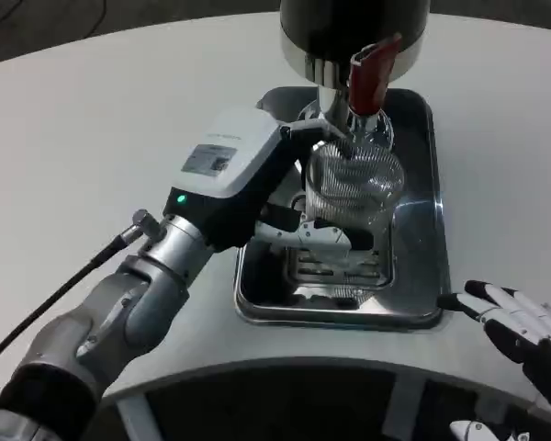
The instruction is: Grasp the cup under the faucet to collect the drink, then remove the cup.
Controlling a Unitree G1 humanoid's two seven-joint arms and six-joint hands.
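A clear ribbed cup (356, 186) stands in the steel drip tray (418, 239), right below the faucet (335, 119) of the black and silver dispenser (354, 32). The dispenser's red lever (369, 78) hangs just above the cup. My left hand (257, 179) reaches in from the left and grips the cup, its fingers (326, 234) wrapped around the cup's lower front. The cup's left side shows between the hand's fingers. My right hand (523, 326) hovers above the table at the lower right, fingers spread and holding nothing, beside the tray's front right corner.
The white table (92, 119) is bare to the left and behind the dispenser. Its curved front edge (349, 367) runs just below the tray. A black cable (64, 285) trails from my left forearm toward the lower left.
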